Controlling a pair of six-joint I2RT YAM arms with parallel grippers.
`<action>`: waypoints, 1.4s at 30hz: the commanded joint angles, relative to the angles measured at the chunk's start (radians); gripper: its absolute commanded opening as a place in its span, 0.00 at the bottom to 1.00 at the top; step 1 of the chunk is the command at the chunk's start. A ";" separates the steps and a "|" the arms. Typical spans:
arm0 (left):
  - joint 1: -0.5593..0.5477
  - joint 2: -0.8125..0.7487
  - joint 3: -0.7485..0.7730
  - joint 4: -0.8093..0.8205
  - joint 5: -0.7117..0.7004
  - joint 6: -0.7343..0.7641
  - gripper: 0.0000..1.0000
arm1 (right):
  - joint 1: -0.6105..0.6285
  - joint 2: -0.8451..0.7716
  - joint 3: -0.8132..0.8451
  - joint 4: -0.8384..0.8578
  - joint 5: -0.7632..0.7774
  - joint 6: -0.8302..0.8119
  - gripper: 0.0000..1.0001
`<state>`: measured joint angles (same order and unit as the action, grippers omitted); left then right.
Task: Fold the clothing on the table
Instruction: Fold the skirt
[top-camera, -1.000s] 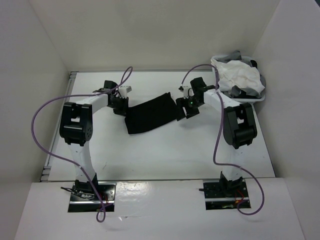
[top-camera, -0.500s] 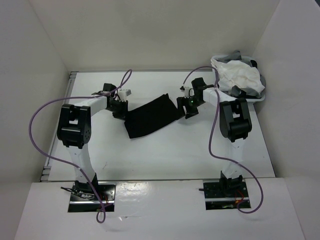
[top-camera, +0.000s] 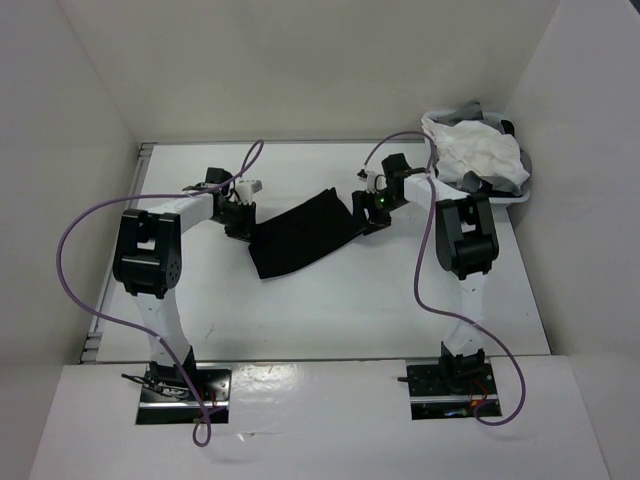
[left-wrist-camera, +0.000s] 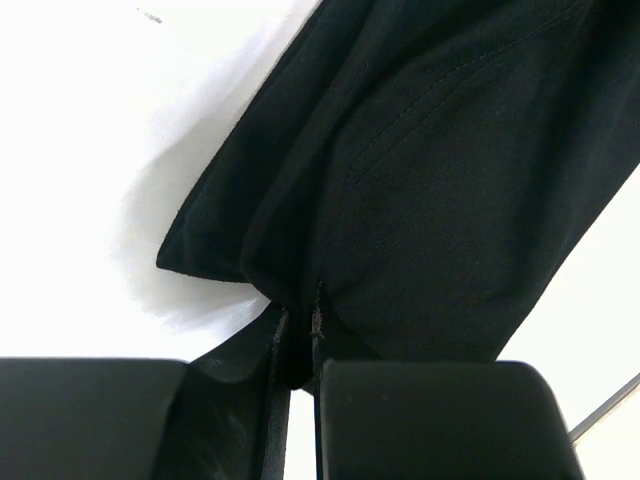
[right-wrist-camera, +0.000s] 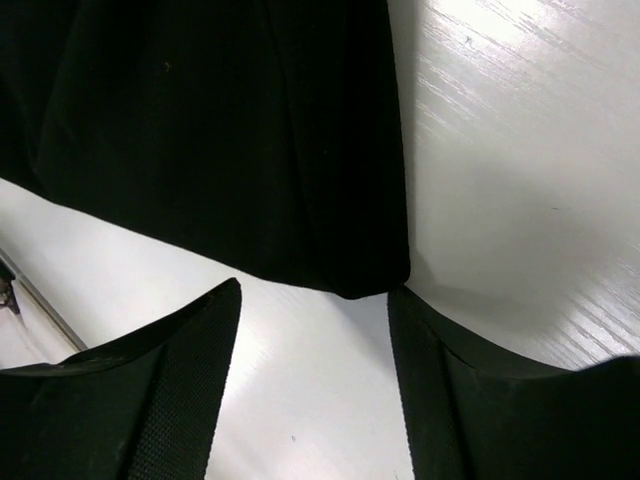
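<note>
The clothing (top-camera: 303, 232), a plain black garment of soft fabric, lies as a slanted band on the far half of the table (top-camera: 350, 310), a large flat white matte tabletop. It stretches between the two arms, its left end nearer the bases and its right end farther away.

The white-and-black left arm (top-camera: 150, 250) and right arm (top-camera: 465, 240) each reach inward to one end of the band. At the far right corner sits a small white basket (top-camera: 521, 197), heaped with a crumpled white garment (top-camera: 482, 152) and a grey cloth (top-camera: 468, 108). Purple cables (top-camera: 75, 230) loop from both arms down to their bases.

The left gripper (top-camera: 240, 222) is pressed together on the left end of the clothing. In the left wrist view its black fingers (left-wrist-camera: 420, 420) meet in a narrow slit, and the fabric (left-wrist-camera: 450, 180) bunches into folds where it enters the left gripper (left-wrist-camera: 297, 330).

The right gripper (top-camera: 370, 216), with a small green light (top-camera: 383, 201) glowing on it, stands spread at the right end. In the right wrist view a corner of the fabric (right-wrist-camera: 200, 130) lies flat on the tabletop just ahead of the gap of the right gripper (right-wrist-camera: 312, 295). The two textured fingers (right-wrist-camera: 180, 370) stand well apart and clamp nothing; the right one sits just beside that corner, and whether it touches cannot be told
</note>
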<state>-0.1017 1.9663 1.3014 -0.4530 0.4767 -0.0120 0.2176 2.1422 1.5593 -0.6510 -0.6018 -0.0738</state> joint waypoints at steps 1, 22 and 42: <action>0.002 -0.041 -0.010 -0.007 0.030 -0.011 0.02 | -0.004 0.045 0.018 0.027 -0.010 -0.007 0.65; 0.002 -0.032 -0.019 -0.007 0.048 -0.002 0.02 | -0.076 0.030 -0.033 0.044 0.033 0.003 0.70; 0.002 -0.023 -0.019 -0.007 0.057 -0.002 0.02 | -0.069 0.096 -0.005 0.053 -0.016 0.025 0.70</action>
<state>-0.1017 1.9663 1.2934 -0.4526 0.4961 -0.0086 0.1173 2.1677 1.5639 -0.6155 -0.6781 -0.0231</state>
